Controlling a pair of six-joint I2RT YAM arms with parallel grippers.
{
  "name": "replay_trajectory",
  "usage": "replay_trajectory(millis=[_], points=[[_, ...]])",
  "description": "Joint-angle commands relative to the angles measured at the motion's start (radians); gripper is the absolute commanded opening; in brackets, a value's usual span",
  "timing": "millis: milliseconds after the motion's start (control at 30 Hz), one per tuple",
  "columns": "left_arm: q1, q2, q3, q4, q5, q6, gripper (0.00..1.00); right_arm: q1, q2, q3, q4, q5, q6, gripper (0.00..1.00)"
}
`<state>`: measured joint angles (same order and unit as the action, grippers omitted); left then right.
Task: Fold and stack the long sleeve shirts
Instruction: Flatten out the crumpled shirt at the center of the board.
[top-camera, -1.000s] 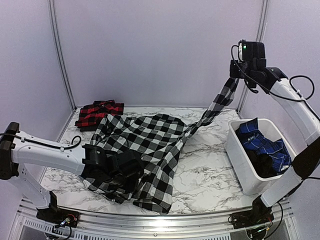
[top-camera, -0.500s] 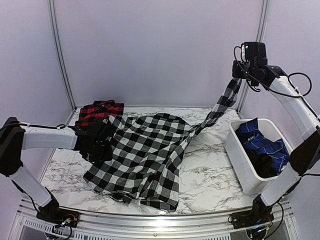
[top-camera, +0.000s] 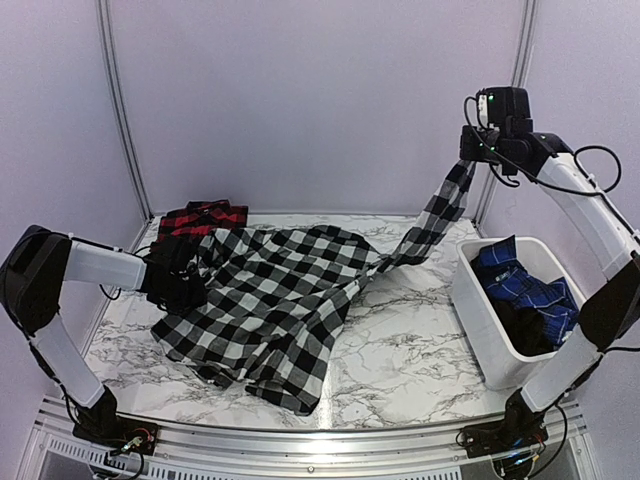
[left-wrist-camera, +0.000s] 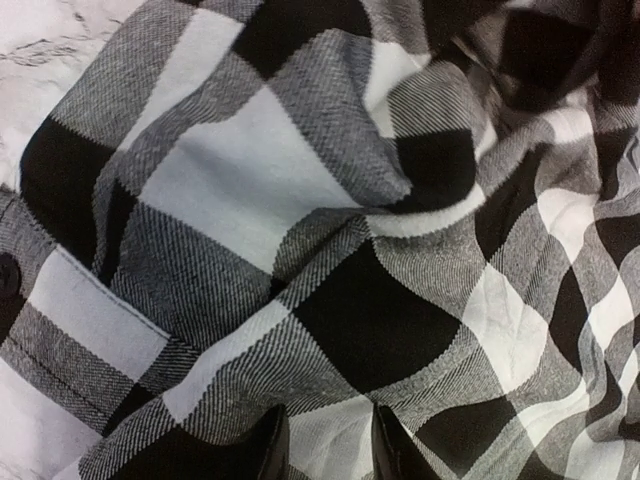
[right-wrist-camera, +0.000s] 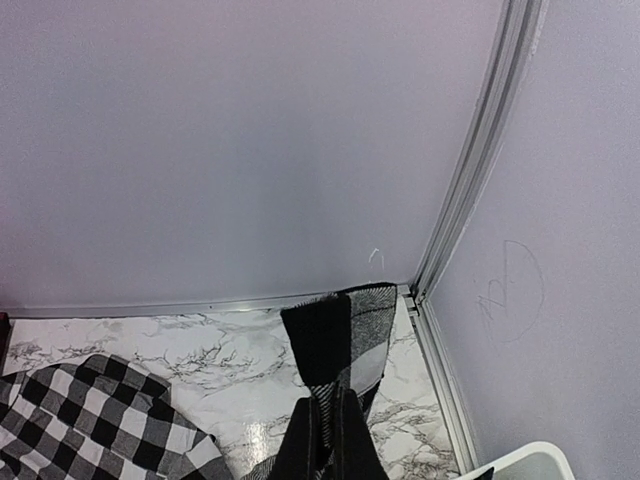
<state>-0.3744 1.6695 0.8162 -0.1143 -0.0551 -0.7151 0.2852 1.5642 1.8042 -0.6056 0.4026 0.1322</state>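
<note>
Right gripper (top-camera: 469, 158): clenched on the sleeve (top-camera: 432, 212) of the black-and-white shirt (top-camera: 270, 300), raised high above the far right of the table (top-camera: 410, 350). The sleeve runs taut down to the shirt body, which lies rumpled on the table, centre-left. Left gripper (left-wrist-camera: 325, 452): at the shirt's left edge, fingers part-spread over cloth; grip cannot be determined. Red shirt (top-camera: 197, 220): lies compact at far left, touching the black-and-white shirt.

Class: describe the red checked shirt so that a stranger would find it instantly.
Start at the marble table and look to its far left corner. There lies the red-and-black checked shirt, a compact bundle; the black-and-white shirt beside it is spread wide.
</note>
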Motion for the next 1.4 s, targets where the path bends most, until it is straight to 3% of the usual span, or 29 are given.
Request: replay_trajectory(millis=[0, 167, 333, 500, 700, 1033, 1367], points=[[0.078, 0.062, -0.047, -0.106, 0.009, 0.044, 0.30, -0.006, 0.001, 0.018, -0.005, 0.048, -0.007, 0.00], [0.060, 0.029, 0.007, -0.135, 0.082, 0.089, 0.34, -0.006, 0.013, 0.034, -0.022, 0.048, -0.010, 0.00], [-0.001, -0.131, 0.047, -0.203, 0.083, 0.117, 0.42, 0.014, -0.001, -0.013, -0.014, -0.012, 0.001, 0.00], [-0.152, -0.288, 0.088, -0.320, 0.017, 0.098, 0.46, 0.046, -0.012, -0.080, -0.006, -0.007, 0.005, 0.00], [-0.415, -0.390, 0.063, -0.341, -0.027, -0.010, 0.44, 0.062, -0.035, -0.137, 0.012, -0.013, 0.013, 0.00], [-0.792, -0.196, 0.175, -0.348, -0.062, -0.089, 0.38, 0.075, -0.030, -0.135, 0.020, -0.013, 0.012, 0.00], [-0.856, -0.004, 0.252, -0.407, -0.113, -0.139, 0.39, 0.083, -0.026, -0.125, 0.020, -0.027, 0.012, 0.00]])
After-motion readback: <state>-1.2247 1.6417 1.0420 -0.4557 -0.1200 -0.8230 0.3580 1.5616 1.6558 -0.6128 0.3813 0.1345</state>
